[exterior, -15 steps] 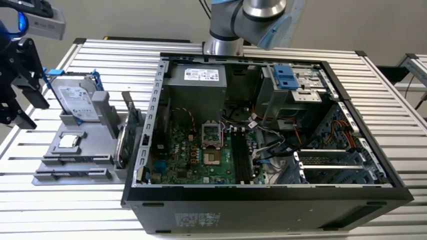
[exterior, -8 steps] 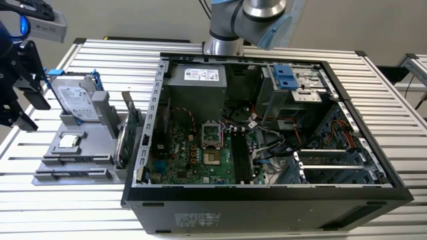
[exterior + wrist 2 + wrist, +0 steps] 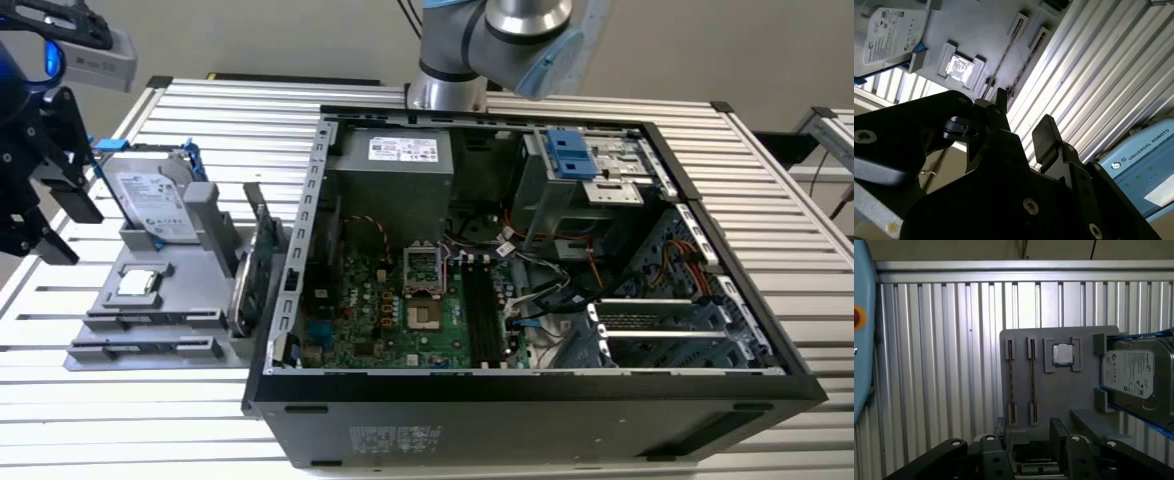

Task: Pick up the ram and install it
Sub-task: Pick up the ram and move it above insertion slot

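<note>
Gripper [image 3: 56,212] spread wide, nothing between fingers [image 3: 1058,429]. In exterior view it hangs at 9 o'clock of gray tray [image 3: 107,270], apart from it. Ram stick [image 3: 1010,381] and second ram stick [image 3: 1032,381] stand on edge in side-by-side tray slots, untouched. Processor [image 3: 1064,354] sits just beside them, hard drive [image 3: 1136,375] past it at tray end. In exterior view open computer case [image 3: 534,390] lies at 3 o'clock of tray, just beside it, both on ribbed metal table [image 3: 747,200].
</note>
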